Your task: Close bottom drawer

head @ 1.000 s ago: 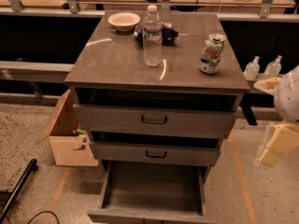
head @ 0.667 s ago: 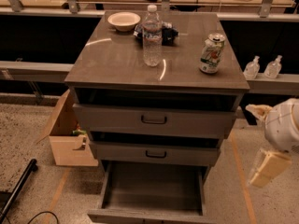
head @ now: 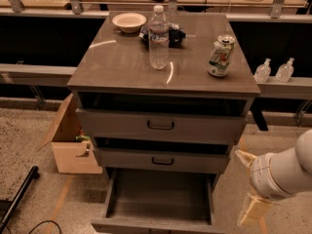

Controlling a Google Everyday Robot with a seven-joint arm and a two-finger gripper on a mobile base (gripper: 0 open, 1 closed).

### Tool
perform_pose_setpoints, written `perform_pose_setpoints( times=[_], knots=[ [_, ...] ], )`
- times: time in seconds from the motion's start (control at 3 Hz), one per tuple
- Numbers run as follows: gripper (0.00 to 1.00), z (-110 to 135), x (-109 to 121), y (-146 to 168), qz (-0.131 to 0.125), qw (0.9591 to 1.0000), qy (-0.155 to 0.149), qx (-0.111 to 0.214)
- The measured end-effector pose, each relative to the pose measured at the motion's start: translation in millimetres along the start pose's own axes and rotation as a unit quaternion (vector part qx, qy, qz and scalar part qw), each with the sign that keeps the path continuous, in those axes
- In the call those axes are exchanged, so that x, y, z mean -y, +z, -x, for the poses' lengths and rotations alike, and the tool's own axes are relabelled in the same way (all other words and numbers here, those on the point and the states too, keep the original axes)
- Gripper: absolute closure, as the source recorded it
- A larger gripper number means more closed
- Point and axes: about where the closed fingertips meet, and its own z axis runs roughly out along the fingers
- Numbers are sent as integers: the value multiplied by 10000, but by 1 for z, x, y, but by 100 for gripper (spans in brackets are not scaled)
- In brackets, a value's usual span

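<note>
The cardboard box (head: 73, 150) is sitting left of the cabinet. The bottom drawer (head: 158, 199) is projecting fully out toward the camera at floor level, its front panel running left to right. The claw (head: 247, 184) is hovering right of it, not touching, fingers spread

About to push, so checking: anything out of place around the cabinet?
Only the bottom drawer, pulled far out, tray bare. The bottle, can and bowl on the cabinet stand upright, nothing spilled. The gripper is low on the right, apart from the drawer.
</note>
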Motion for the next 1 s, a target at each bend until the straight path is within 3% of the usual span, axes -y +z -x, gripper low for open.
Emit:
perform_pose_setpoints(
  times=[0.33,0.67,1.0],
  knots=[
    [0,0,0,0,0,10000,0,0],
    [0,-10,-11,26,-26,9991,369,207],
    [0,-24,-39,85,-8,9967,568,580]
  ],
)
